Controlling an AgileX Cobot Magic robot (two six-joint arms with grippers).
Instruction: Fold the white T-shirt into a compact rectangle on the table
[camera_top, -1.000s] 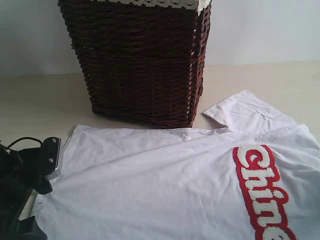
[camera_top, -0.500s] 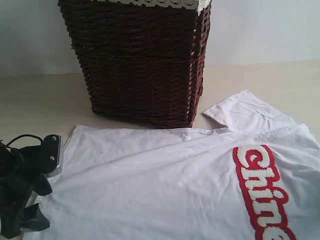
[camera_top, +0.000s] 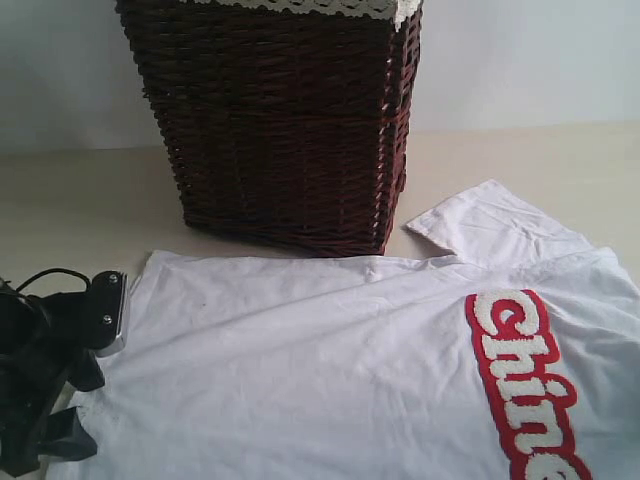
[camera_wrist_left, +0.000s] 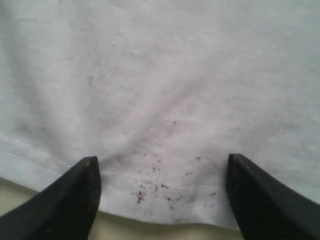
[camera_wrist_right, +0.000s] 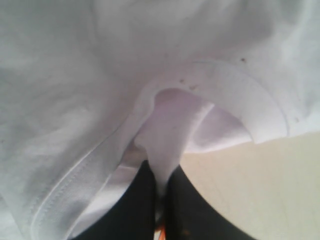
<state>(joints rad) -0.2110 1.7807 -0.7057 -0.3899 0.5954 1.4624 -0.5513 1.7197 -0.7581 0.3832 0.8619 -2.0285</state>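
The white T-shirt (camera_top: 330, 370) lay spread flat on the surface (camera_top: 80, 210) in front of the dark wicker basket (camera_top: 290, 130). Its red-outlined lettering (camera_top: 525, 390) was toward the right and one sleeve (camera_top: 490, 225) reached out beside the basket. We saw no fold in it yet, and over the last second the cloth itself had not shifted.

What had changed was at its left edge. The left gripper (camera_wrist_left: 160, 172) had nudged in over the hem (camera_wrist_left: 165, 210), and its lower finger had come up into the exterior view, so the jaws looked to have drawn closer. They were still apart, one fingertip on either side of a speckled stretch of hem. The cloth between them was faintly puckered but not pinched.

The right gripper (camera_wrist_right: 159, 200) stayed clamped on fabric at the neckline (camera_wrist_right: 240, 95), with a bit of orange tag (camera_wrist_right: 160, 232) showing between its fingers. We judged the left-hand grip half made. Once it closed, both ends could be lifted for the first fold.
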